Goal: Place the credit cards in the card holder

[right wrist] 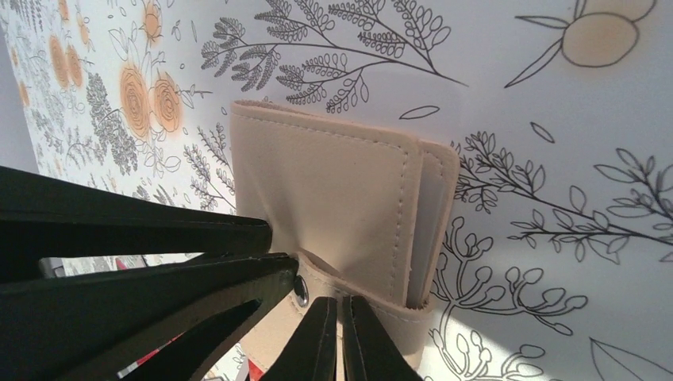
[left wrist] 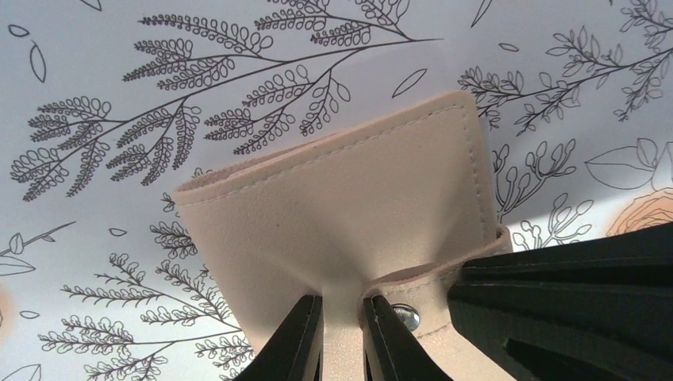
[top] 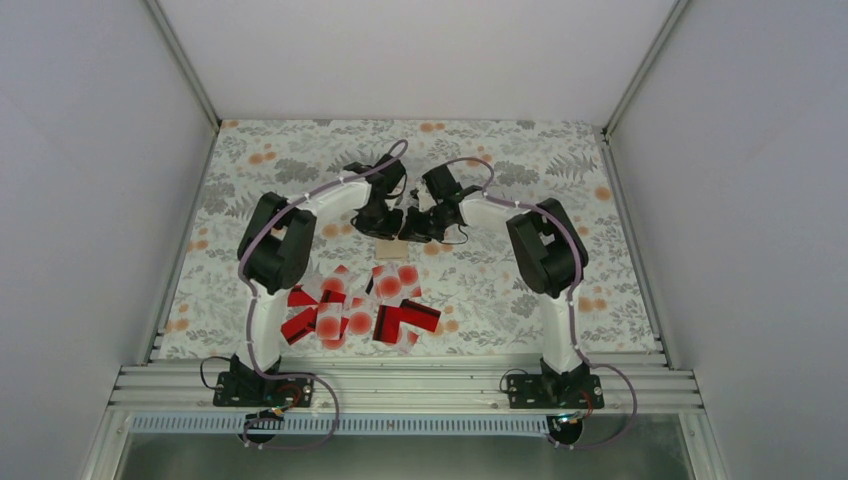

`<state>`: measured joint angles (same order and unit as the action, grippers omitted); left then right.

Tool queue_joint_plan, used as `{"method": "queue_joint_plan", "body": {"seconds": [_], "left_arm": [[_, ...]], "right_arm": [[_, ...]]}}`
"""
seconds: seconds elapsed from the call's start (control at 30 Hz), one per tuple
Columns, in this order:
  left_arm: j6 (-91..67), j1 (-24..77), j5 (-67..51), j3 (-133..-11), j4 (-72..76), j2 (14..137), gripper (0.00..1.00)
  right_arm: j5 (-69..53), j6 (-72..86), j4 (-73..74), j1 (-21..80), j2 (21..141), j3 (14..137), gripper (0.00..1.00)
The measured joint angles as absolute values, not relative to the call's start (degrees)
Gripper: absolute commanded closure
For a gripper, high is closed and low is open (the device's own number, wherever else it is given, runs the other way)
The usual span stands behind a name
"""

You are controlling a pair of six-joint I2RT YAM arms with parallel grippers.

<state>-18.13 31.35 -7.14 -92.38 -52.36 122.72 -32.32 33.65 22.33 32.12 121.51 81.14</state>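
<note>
Step in hand: opening the card holder. The table (top: 250, 180) carries a matte floral-print cover. The credit cards (top: 360, 305), glossy red or white with red dots, lie in a loose pile between my arms, just in front of the card holder.

The card holder (top: 387, 243) lies folded at mid-table. It is flat, tan and grained, with stitched edges.

My left gripper (left wrist: 343, 337) is closed at its middle, by the snap. My right gripper (right wrist: 340, 341) has its fingers pressed together at the strap (right wrist: 397, 321). I cannot tell whether the strap lies between them.

Procedure: hold the body firm with the left gripper. Peel the strap off the metal snap (left wrist: 405, 316) at a shallow angle. The soft leather will probably flex before the snap releases.
</note>
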Motion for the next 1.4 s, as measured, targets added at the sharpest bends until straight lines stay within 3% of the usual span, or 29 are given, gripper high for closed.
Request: {"method": "queue_joint_plan", "body": {"seconds": [0.23,0.57,0.93,1.07,1.17,1.3,1.33,1.4], "left_arm": [[-18.94,31.75,-5.37,-90.02,-49.91,121.86,0.85],[-20.01,32.75,-3.03,-92.73,-52.27,122.32,0.84],[-21.3,33.63,-0.32,-94.28,-54.24,122.21,0.84],[-21.89,33.65,0.62,-94.28,-54.92,120.88,0.83],[-21.93,33.58,1.32,-94.28,-55.33,117.49,0.8],[-21.87,33.17,2.83,-94.98,-55.55,110.69,0.77],[-21.89,32.97,3.31,-95.31,-55.4,108.64,0.75],[-21.71,32.25,4.49,-95.46,-55.0,104.29,0.54]], "right_arm": [[-29.69,34.17,22.96,32.34,119.17,79.55,0.96],[-25.93,34.48,28.64,31.38,105.25,77.14,0.95],[-22.87,33.71,31.48,29.32,95.31,76.82,0.85],[-21.93,32.4,32.93,28.4,92.18,77.12,0.65],[-20.49,31.27,34.68,27.73,90.94,79.09,0.32],[-17.65,29.54,36.69,26.96,89.47,83.26,0.07],[-16.56,28.32,37.19,26.87,88.92,84.73,0.02],[-14.7,27.11,37.56,26.76,87.59,86.76,0.01]]}}
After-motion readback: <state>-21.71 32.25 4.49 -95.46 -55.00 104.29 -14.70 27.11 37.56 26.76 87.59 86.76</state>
